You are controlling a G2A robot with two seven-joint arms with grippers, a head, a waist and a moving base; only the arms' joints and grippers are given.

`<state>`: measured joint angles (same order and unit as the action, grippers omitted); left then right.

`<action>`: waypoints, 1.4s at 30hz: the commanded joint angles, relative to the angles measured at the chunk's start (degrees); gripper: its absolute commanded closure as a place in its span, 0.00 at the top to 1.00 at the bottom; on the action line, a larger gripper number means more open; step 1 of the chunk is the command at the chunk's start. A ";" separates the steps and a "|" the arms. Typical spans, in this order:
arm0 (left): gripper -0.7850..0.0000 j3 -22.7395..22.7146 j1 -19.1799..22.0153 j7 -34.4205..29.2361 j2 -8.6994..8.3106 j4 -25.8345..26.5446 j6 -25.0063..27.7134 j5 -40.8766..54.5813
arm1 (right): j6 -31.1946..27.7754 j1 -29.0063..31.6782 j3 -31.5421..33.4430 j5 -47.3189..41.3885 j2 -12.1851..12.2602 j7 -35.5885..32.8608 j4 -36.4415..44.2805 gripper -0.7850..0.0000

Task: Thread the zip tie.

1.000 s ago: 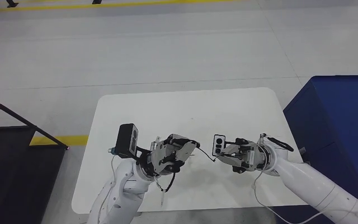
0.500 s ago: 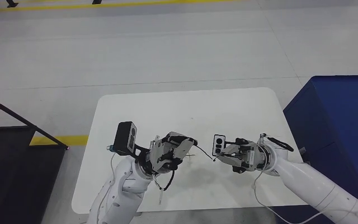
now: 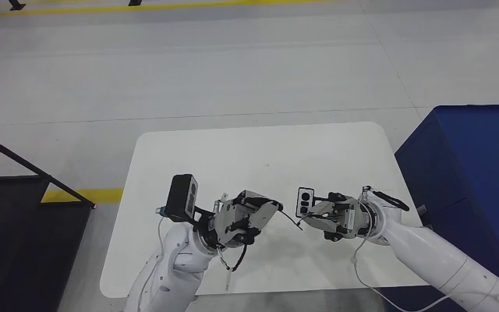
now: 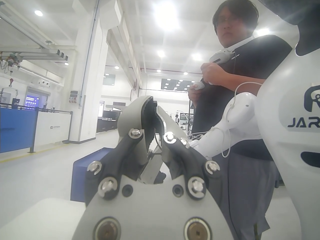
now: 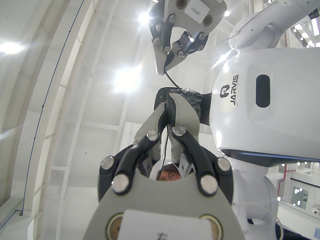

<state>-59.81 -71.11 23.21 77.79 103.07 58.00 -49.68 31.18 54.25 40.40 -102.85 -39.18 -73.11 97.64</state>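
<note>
A thin black zip tie (image 3: 287, 218) spans the short gap between my two grippers above the near half of the white table (image 3: 257, 156). My left gripper (image 3: 273, 209) is shut on one end of it, and in its own wrist view the fingers (image 4: 147, 111) press together. My right gripper (image 3: 302, 225) is shut on the other end. In the right wrist view the strand (image 5: 172, 80) runs from the right gripper (image 5: 170, 98) up to the left gripper (image 5: 162, 72), and a further length of it hangs down between the right fingers.
A blue cabinet (image 3: 460, 171) stands close to the table's right side. A black frame (image 3: 31, 218) stands off the left side. The far half of the table is bare.
My left arm has shifted slightly toward the right gripper and the table's near edge, shortening the gap the zip tie spans. The right arm has stayed still.
</note>
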 commanded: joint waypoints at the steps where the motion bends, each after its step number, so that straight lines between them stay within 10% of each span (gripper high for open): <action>1: 0.00 0.11 -0.09 0.33 0.03 0.20 0.00 -0.68 | 0.00 0.00 0.00 0.00 0.00 0.00 0.00 0.00; 42: 0.00 -0.42 -0.69 5.80 0.45 0.34 0.00 -6.88 | -0.08 1.68 1.61 -1.06 -0.56 2.92 1.43 0.00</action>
<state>-60.08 -71.68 28.03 78.21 103.40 58.00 -55.78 30.89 55.69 41.68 -103.90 -39.65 -70.31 98.99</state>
